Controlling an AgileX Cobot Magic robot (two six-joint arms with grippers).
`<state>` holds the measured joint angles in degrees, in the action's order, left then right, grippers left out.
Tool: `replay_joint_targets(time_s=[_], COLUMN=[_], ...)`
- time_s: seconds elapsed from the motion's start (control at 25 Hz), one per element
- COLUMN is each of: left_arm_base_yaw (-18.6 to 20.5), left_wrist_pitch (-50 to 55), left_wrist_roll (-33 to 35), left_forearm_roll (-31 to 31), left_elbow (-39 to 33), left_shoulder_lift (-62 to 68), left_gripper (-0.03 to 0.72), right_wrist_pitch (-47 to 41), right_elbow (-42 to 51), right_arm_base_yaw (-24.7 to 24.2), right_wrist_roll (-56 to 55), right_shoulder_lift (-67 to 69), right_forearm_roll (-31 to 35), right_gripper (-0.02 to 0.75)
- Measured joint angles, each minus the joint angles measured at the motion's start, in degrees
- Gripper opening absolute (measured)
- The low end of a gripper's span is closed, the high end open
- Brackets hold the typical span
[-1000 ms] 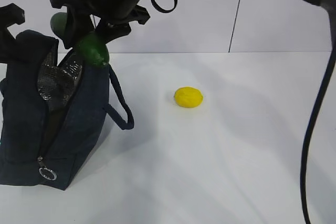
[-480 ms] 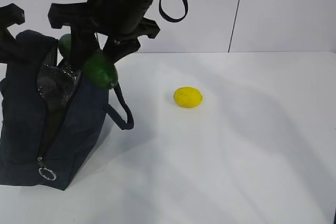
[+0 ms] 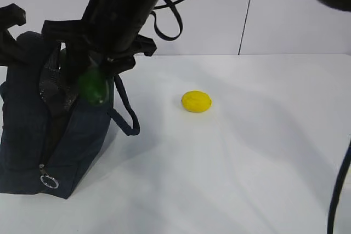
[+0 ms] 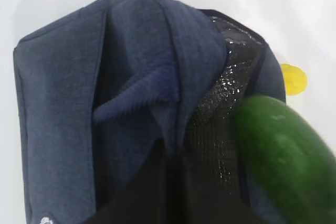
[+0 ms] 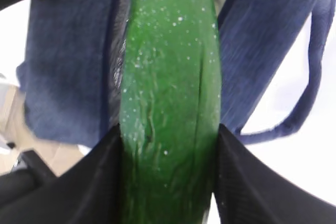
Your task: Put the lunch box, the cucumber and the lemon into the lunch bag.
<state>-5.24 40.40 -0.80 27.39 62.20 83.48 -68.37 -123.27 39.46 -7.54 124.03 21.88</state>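
Green cucumber (image 5: 168, 98) clamped in right gripper (image 5: 165, 182) over lunch bag (image 3: 33, 135) mouth; could snag rim, tip bag. Left gripper clenched.

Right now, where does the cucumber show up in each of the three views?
Exterior view: cucumber at upper left, its tip at the lunch bag opening.
Left wrist view: lower right, blurred, beside the foil lining.
Right wrist view: centre, running top to bottom between dark fingers.
Shared landmark: the navy lunch bag, in all three views.

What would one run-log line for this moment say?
right gripper: holding cucumber over lunch bag opening | left gripper: shut, at bag's rim | lemon: on table, apart from bag
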Motion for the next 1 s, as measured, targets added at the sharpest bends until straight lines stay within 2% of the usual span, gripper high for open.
replay_joint_targets(time_s=[0.24, 0.32, 0.52, 0.64, 0.72, 0.84, 1.0], left_arm_base_yaw=[0.0, 0.0, 0.0, 0.0, 0.0, 0.0, 0.0], left_wrist_pitch=[0.0, 0.0, 0.0, 0.0, 0.0, 0.0, 0.0], left_wrist_roll=[0.0, 0.1, 0.1, 0.1, 0.1, 0.1, 0.1], left_forearm_roll=[0.0, 0.0, 0.0, 0.0, 0.0, 0.0, 0.0], left_elbow=[0.0, 0.0, 0.0, 0.0, 0.0, 0.0, 0.0], left_shoulder_lift=[0.0, 0.0, 0.0, 0.0, 0.0, 0.0, 0.0], left_gripper=[-0.006, -0.006, -0.006, -0.006, -0.006, -0.006, -0.006], right_wrist_pitch=[8.1, 11.1, 14.2, 11.9, 7.6, -0.4, -2.6], right_elbow=[0.1, 0.1, -0.1, -0.9, -2.9, -7.5, -13.8], right_arm_base_yaw=[1.7, 2.1, 2.1, 2.1, 2.1, 2.1, 2.1], right_wrist_roll=[-0.2, -0.2, 0.6, 0.8, 1.0, 1.1, 1.2], right_shoulder_lift=[3.6, 4.2, 5.2, 5.3, 5.3, 5.4, 5.2], right_forearm_roll=[2.2, 2.5, 3.2, 3.0, 0.9, -5.9, -16.0], right_gripper=[0.421, 0.452, 0.594, 0.616, 0.614, 0.596, 0.587])
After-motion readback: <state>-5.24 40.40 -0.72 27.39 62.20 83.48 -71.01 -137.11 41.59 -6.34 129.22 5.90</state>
